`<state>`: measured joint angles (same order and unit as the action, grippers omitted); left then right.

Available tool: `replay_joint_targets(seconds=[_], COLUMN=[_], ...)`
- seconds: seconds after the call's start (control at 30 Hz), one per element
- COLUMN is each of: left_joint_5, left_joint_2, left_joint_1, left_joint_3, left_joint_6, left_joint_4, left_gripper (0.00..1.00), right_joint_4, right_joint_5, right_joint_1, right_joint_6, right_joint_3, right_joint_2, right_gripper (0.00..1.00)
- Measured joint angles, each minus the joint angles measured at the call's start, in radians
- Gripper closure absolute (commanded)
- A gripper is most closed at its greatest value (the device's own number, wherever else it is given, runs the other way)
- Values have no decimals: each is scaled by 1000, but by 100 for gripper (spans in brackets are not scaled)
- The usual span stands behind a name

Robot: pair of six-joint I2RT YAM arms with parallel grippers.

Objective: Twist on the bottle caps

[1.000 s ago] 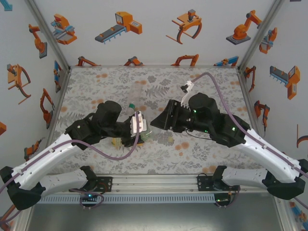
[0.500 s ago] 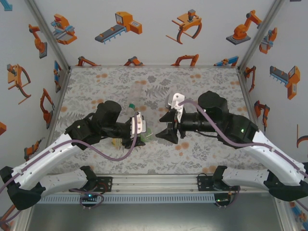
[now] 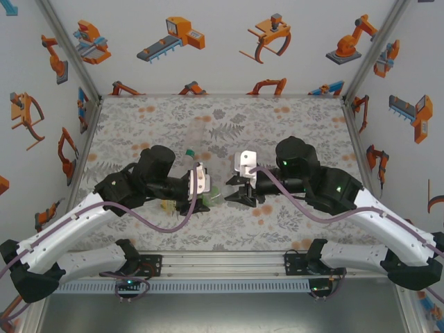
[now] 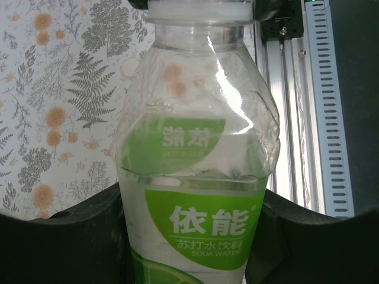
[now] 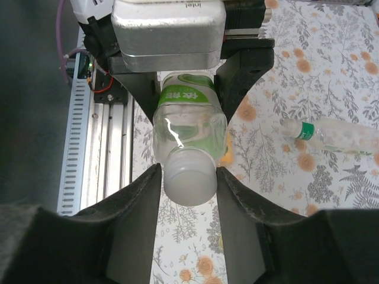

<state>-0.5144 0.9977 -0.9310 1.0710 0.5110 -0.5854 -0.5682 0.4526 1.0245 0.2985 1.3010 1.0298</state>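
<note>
A clear plastic bottle with a green label (image 5: 186,112) hangs level above the floral-patterned table (image 3: 291,118), midway between the two arms, with its neck pointing toward the right arm. On its mouth sits a round white plastic screw cap (image 5: 188,177). The left gripper (image 4: 195,248) is clamped around the bottle's labelled body, one dark finger on each side. The right gripper (image 5: 188,186) meets it head-on, its jaws still closing around the cap. From above, the pair come together near the table's front middle, the left gripper (image 3: 207,194) and the right gripper (image 3: 234,194) almost nose to nose. On the table beyond, well apart from the held bottle, a second clear bottle with a green cap (image 5: 337,135) lies on its side. An aluminium rail (image 5: 100,142) runs along the near edge.
</note>
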Motion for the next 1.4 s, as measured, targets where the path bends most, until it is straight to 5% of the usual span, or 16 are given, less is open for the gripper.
replay_joint_targets(seconds=[0.33,0.53,0.6,0.7,0.83,1.17,1.4], left_joint_5=[0,29,35,45,60,149,256], left_joint_2=[-7,-36,-49,-60,-61,-130,-135], left_joint_1=[-3,-3,-3,-3,-4,-3,-3], left_joint_3=[0,-17,-31,-42,-47,-61,-67], left_joint_6=[0,-9,-18,-25,-25,-28,-51], left_joint_4=[-6,11,24,38,61,93,88], left_gripper=[100,100,88,46,12,5,6], right_joint_4=[61,159,186,194,185,-3,-188], right_joint_5=[-15,-84,-99,-121,-170,-359,-425], right_joint_1=[0,0,1,1,1,-15,-231], right_joint_6=[-73,-333,-420,-490,-525,-545,-619], right_joint_3=[-42,-96,-114,-119,-118,-2,180], right_joint_2=[-25,-49,-55,-56,-55,48,263], right_gripper=[100,100,100,100,100,100,100])
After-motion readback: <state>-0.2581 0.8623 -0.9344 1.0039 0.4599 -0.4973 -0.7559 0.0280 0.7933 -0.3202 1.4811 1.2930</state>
